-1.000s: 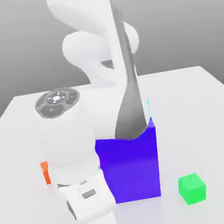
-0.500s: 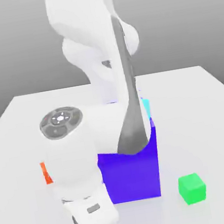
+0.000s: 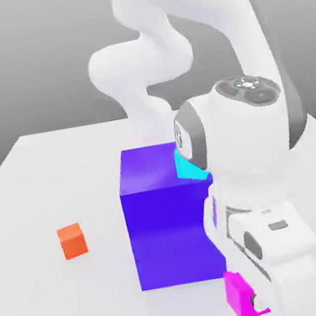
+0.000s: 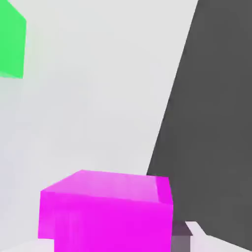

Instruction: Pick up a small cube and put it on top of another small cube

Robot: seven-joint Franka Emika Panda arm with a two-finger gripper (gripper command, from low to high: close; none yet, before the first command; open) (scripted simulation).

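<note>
— So, how is the arm [image 3: 195, 60] posing?
— It is arching up from the table's [image 3: 41, 180] far side, curling over and dropping to about 5 o'clock in the exterior view, wrist pointing down beside the block [image 3: 167, 217].
— And the gripper [image 3: 251, 305]?
— It is sitting low at the frame's edge, and the pink cube [image 3: 238, 294] is lying right against it. I cannot tell whether the fingers are clamping it; they are cut off.
— Anything else hidden?
— The wrist is covering the block's corner at 3 o'clock and most of a cyan piece [image 3: 189, 166] on top of it. In the hand view the pink cube [image 4: 106, 216] is looming close, and the green cube [image 4: 11, 42] is cropped.
— Surfaces?
— Everything is looking smooth: glossy white arm shells, flat-coloured boxes, an orange cube [image 3: 72, 240] sitting at 9 o'clock, well apart.
</note>
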